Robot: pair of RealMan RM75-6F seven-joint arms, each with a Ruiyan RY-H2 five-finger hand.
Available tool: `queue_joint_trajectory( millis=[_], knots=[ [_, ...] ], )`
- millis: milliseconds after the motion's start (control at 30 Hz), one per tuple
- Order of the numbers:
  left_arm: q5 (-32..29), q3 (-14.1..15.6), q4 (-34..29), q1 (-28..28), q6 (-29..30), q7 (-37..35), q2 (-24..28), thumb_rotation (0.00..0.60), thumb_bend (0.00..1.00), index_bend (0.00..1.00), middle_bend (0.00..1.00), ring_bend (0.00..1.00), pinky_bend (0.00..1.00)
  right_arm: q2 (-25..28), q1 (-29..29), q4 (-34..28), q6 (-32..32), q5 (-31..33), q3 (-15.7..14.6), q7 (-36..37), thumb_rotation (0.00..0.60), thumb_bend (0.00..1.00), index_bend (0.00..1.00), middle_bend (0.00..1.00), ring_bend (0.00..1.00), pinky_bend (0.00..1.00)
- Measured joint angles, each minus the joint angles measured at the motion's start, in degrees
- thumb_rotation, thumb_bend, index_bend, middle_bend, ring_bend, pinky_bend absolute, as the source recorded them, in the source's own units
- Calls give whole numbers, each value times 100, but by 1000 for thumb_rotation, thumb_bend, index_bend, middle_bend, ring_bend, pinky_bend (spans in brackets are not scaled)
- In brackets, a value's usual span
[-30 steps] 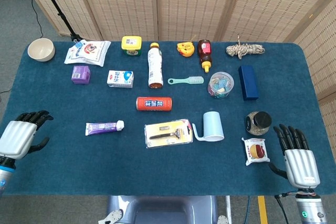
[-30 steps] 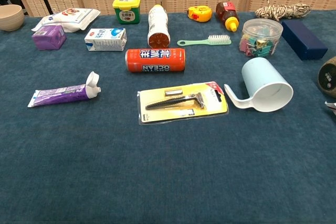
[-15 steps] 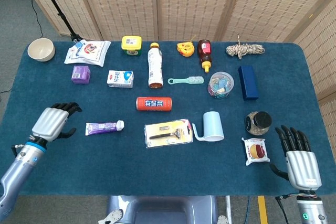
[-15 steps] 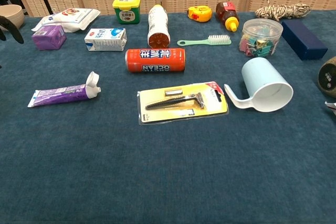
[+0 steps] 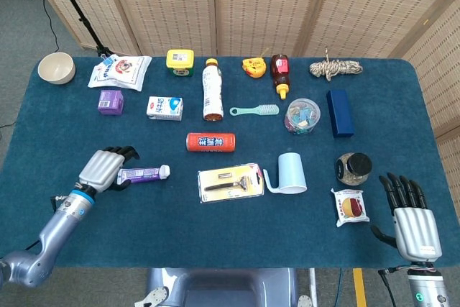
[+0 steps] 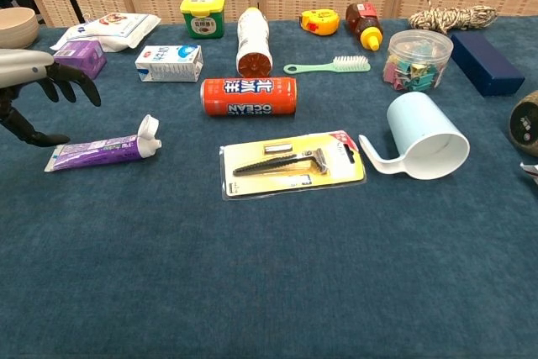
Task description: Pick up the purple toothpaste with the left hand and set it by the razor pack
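Head view: left robot hand [image 5: 106,167] wide, empty, over crimped end of purple toothpaste [image 5: 143,174], front-left tabletop [image 5: 215,235]; razor pack [image 5: 230,182] near.

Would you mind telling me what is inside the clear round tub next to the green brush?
The clear round tub holds a heap of small pastel binder clips, pink, blue and yellow, seen through its wall. Its lid is on; whatever lies beneath the heap is covered.
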Motion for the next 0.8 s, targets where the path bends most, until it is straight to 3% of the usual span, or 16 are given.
queue_joint_trajectory(
  millis=[533,800],
  knots=[
    [-983,-46,414,-240,278,871,-1097,600,279,316,245,274,291,81,-165,103,183,-6,-52,230,600,151,62,66,38,77],
    [-1224,-121,406,-322,483,1090,-1342,600,284,331,259,284,319,129,-275,163,302,9,-70,381,600,151,62,66,37,77]
  ],
)
